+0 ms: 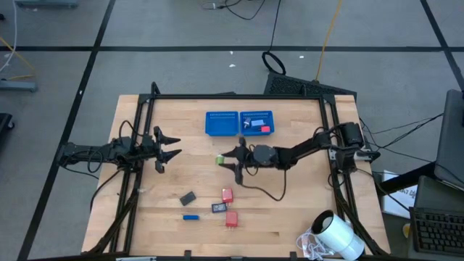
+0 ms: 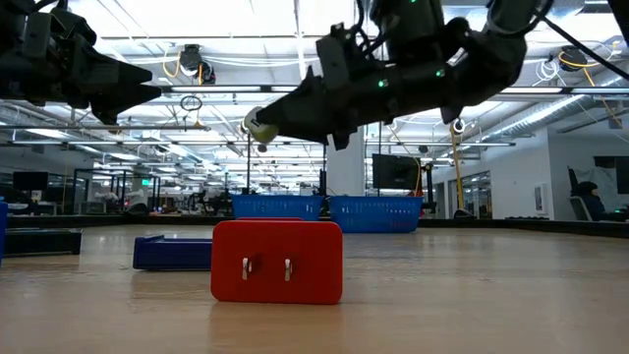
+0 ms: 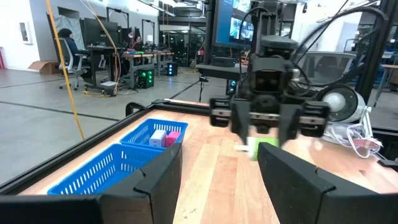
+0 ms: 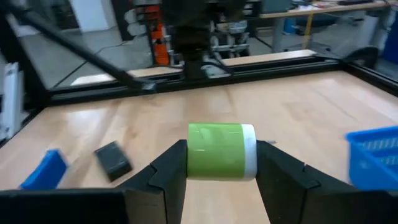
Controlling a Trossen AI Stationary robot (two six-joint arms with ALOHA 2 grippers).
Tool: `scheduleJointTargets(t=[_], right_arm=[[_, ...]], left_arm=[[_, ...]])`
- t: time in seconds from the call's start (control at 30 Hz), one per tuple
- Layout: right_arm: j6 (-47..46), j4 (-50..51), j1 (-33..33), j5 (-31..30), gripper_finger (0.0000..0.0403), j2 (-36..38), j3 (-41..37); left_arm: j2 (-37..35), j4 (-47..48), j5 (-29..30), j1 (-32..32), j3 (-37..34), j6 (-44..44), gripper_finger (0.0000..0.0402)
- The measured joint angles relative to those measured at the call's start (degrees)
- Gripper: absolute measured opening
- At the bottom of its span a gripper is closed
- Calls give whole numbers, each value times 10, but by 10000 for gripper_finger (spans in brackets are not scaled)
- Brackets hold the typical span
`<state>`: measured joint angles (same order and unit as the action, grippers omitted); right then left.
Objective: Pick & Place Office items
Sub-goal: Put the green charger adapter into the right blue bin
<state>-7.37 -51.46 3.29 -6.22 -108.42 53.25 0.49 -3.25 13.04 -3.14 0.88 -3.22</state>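
My right gripper point(image 1: 223, 159) hangs above the middle of the table, shut on a small green roll with a white end point(image 4: 222, 152). The same roll point(image 2: 260, 126) shows high up in the low view. Loose office items lie on the table nearer the front edge: two red blocks point(image 1: 227, 194) point(image 1: 231, 218), a dark grey piece point(image 1: 188, 197), a dark piece point(image 1: 219, 207) and a blue one point(image 1: 190, 217). My left gripper point(image 1: 172, 145) waits open at the table's left, pointing level toward the right arm. My right gripper pinches the green roll between its two fingers, one on the green end point(image 4: 189, 155) and one on the white end point(image 4: 250, 155). The fingers point level, coming from the table's right. The roll lies crosswise between them, lifted clear of the table.
A blue mesh two-part tray point(image 1: 221, 123) stands at the far middle, with a few small pieces in its right half point(image 1: 259, 127). A big white cylinder point(image 1: 337, 235) lies at the near right corner. A dark frame point(image 1: 217, 97) runs round the table.
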Motion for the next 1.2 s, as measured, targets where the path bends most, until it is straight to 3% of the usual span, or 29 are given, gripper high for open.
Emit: scheduleJointTargets(t=[0.3, 0.83, 1.2], right_arm=[[-18, 37, -84, 3, 149, 18, 0], [33, 312, -232, 3, 149, 155, 0], [40, 479, -281, -24, 149, 183, 0]], left_arm=[[0, 0, 0, 0, 0, 0, 214], [0, 0, 0, 0, 0, 0, 214], [0, 0, 0, 0, 0, 0, 214]])
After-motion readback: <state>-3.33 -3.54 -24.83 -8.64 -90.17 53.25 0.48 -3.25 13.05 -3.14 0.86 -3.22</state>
